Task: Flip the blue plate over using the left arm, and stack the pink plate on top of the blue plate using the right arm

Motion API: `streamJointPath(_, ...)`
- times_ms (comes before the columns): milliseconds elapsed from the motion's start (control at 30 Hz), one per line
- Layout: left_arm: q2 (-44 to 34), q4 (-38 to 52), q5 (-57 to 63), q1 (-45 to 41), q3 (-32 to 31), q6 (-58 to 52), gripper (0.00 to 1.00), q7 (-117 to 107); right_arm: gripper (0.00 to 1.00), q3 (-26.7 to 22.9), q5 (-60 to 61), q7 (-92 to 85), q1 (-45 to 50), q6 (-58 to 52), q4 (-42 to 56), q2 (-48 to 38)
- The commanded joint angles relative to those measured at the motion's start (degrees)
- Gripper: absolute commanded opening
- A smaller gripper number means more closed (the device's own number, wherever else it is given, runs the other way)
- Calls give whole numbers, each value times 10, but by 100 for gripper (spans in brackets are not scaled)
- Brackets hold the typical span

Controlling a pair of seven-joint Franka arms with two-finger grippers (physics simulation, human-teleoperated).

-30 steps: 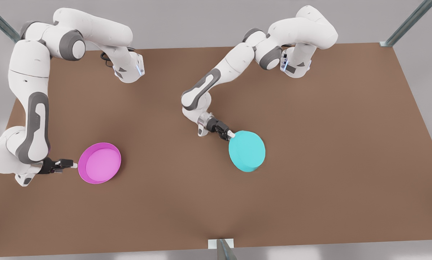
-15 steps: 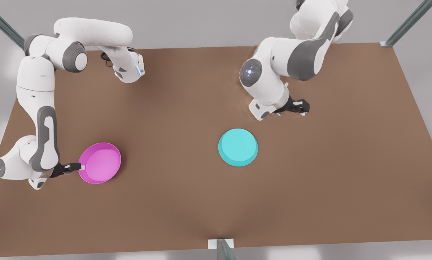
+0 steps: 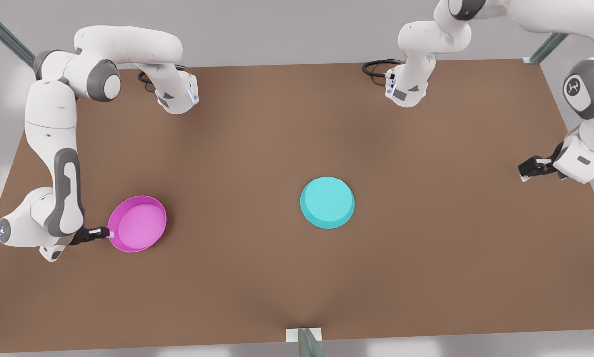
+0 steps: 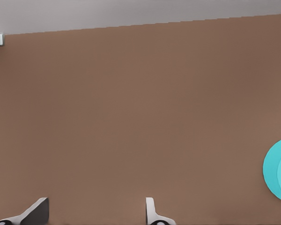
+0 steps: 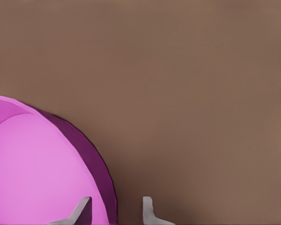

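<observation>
The right gripper (image 3: 107, 232) is at the rim of the pink plate (image 3: 138, 224), on the front view's left side of the brown table (image 3: 257, 277). In the right wrist view its fingers (image 5: 83, 209) are open and stand on both sides of the plate's rim, one inside the dish and one outside; whether they touch the rim I cannot tell. The pink plate lies with its hollow side up. Near the middle of the table the blue plate (image 3: 327, 202) lies upside down, its flat base upward, well apart from the pink one. At the front view's right edge the left gripper (image 3: 524, 171) hangs with its fingers (image 4: 152, 213) open and empty, far from the blue plate (image 4: 278, 168).
</observation>
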Motion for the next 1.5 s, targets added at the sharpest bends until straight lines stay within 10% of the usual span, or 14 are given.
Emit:
streamJointPath(0,-1,0,-17,-1,0,0,100,0,51,0,0,0,0,0,0,0)
streamJointPath(1467,-7,-18,-10,0,2,-2,100,-1,21,3,4,-2,5,-7,-3,4)
